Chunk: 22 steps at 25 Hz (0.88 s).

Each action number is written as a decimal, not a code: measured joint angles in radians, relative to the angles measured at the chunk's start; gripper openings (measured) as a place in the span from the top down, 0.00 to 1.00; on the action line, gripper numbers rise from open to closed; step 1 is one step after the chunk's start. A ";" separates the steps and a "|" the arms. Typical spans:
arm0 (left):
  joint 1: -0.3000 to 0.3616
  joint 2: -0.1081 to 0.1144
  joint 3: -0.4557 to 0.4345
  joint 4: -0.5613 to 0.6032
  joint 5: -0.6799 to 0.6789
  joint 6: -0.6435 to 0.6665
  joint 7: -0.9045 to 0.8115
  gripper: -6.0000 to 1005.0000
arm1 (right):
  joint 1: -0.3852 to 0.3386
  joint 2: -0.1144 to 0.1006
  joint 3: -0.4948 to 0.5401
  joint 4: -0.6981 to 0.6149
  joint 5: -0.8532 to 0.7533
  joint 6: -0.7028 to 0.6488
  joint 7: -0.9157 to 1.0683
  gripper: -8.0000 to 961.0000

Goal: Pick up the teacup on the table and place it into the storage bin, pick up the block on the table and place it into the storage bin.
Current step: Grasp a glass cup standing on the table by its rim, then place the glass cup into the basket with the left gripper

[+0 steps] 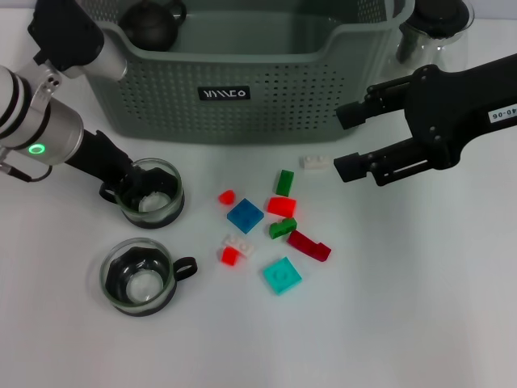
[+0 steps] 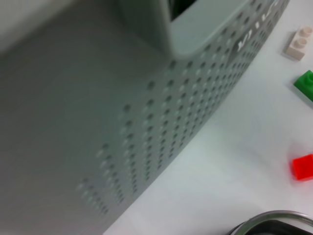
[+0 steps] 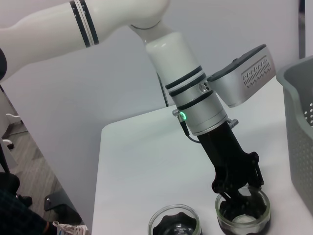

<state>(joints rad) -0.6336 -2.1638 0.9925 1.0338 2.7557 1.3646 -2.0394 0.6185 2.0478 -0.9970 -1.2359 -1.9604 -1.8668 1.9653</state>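
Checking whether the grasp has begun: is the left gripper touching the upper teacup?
Touching. In the right wrist view the left gripper reaches down into the teacup, its jaws meeting the rim; the head view agrees.

"40-06" on the right arm's white sticker (image 1: 502, 114).
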 joint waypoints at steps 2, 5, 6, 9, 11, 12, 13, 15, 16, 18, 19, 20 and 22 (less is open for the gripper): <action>-0.001 -0.001 0.000 0.000 0.008 -0.009 -0.010 0.62 | 0.000 0.000 0.000 0.000 0.000 0.000 0.000 0.15; 0.000 -0.002 0.000 0.002 0.009 -0.011 -0.011 0.72 | 0.000 0.000 0.000 0.000 0.000 0.000 0.000 0.16; 0.001 -0.003 0.000 0.004 0.009 -0.012 -0.011 0.75 | 0.000 0.000 0.000 0.000 0.000 0.000 0.000 0.16; 0.004 -0.003 -0.002 0.008 0.004 -0.011 -0.012 0.84 | 0.000 0.000 0.000 0.000 0.000 0.000 0.000 0.16; 0.004 -0.003 -0.005 0.011 0.000 -0.004 -0.014 0.89 | 0.000 -0.001 0.000 0.000 0.000 0.000 0.000 0.16; 0.005 -0.004 -0.007 0.015 0.000 0.003 -0.017 0.92 | -0.001 -0.001 0.000 0.000 0.000 0.000 0.000 0.16; 0.006 -0.004 -0.009 0.021 -0.002 0.013 -0.019 0.94 | -0.001 -0.002 0.000 0.000 0.000 0.000 0.000 0.16; 0.011 -0.004 -0.018 0.047 -0.018 0.052 -0.022 0.94 | -0.002 -0.003 0.004 0.000 0.000 0.000 0.000 0.16; 0.015 -0.003 -0.032 0.072 -0.045 0.099 -0.022 0.94 | -0.002 -0.004 0.008 -0.001 0.000 -0.001 0.000 0.16; 0.017 -0.001 -0.061 0.101 -0.084 0.165 -0.022 0.94 | -0.002 -0.007 0.016 -0.001 0.000 -0.006 0.000 0.16; 0.018 0.000 -0.088 0.120 -0.111 0.210 -0.019 0.94 | -0.003 -0.010 0.020 -0.001 0.000 -0.010 0.001 0.16; 0.018 0.002 -0.118 0.136 -0.144 0.260 -0.016 0.94 | -0.005 -0.016 0.023 -0.001 0.000 -0.012 0.003 0.16; 0.014 0.009 -0.174 0.153 -0.212 0.341 -0.010 0.94 | -0.010 -0.031 0.029 0.004 0.000 -0.016 0.007 0.16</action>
<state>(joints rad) -0.6197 -2.1548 0.8188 1.1872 2.5441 1.7061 -2.0497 0.6084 2.0173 -0.9676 -1.2317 -1.9604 -1.8827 1.9720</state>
